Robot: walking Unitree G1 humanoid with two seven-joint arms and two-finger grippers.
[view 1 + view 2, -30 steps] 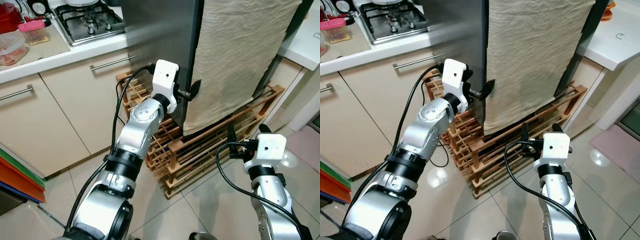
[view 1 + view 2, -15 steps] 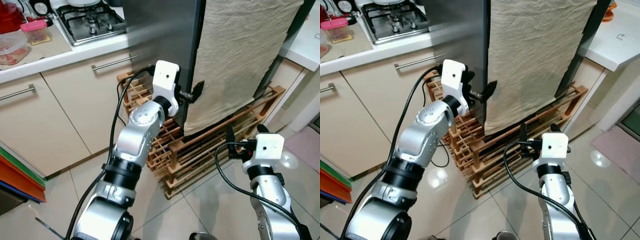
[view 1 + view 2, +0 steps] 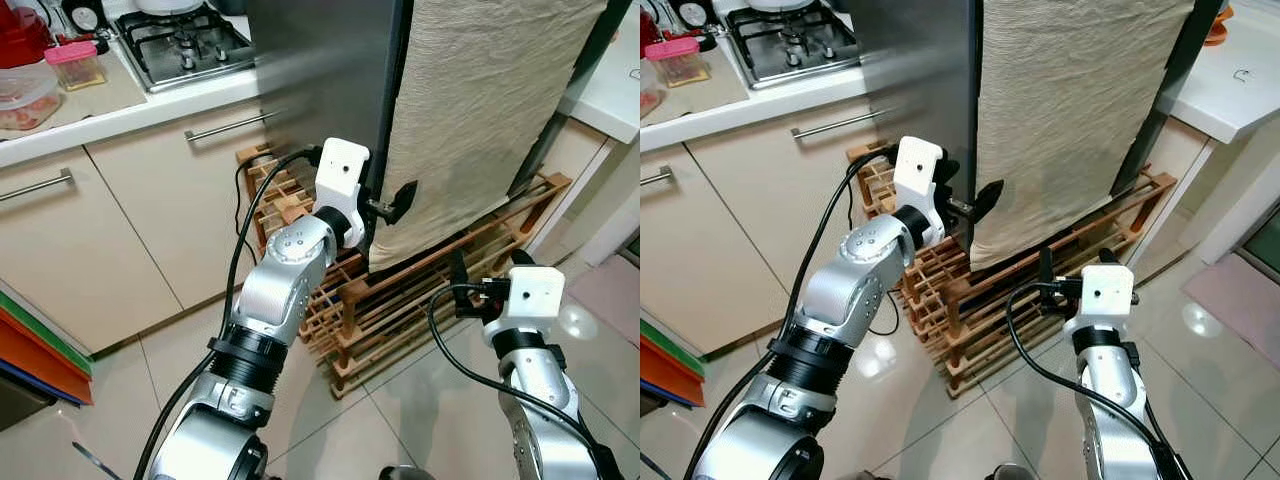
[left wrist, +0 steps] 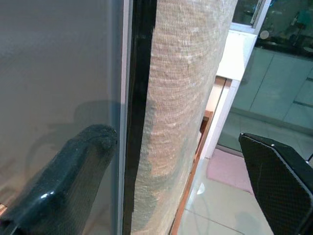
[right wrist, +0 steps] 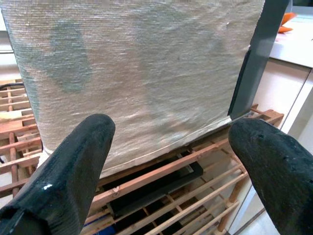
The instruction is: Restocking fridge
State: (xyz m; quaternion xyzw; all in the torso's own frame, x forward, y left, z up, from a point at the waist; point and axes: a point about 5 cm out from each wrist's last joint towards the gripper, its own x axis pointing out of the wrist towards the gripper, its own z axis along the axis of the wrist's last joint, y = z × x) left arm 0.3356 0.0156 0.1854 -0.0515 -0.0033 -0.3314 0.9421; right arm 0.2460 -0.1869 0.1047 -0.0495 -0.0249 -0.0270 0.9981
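Left gripper [image 4: 178, 176] with fingers spread apart, straddling the front corner edge of tall grey brushed-steel fridge [image 3: 320, 90], one finger against smooth metal side, other before beige coarse woven cloth [image 3: 480, 110] draped over door. Right gripper [image 5: 173, 166] also spread, empty, low near slatted wooden rack [image 3: 420, 290] under fridge. Cream cabinet [image 3: 130, 220] with steel bar handles beside.

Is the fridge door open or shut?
Shut. The fridge door, draped in beige cloth, sits flush with the steel side. The open left gripper straddles its edge.
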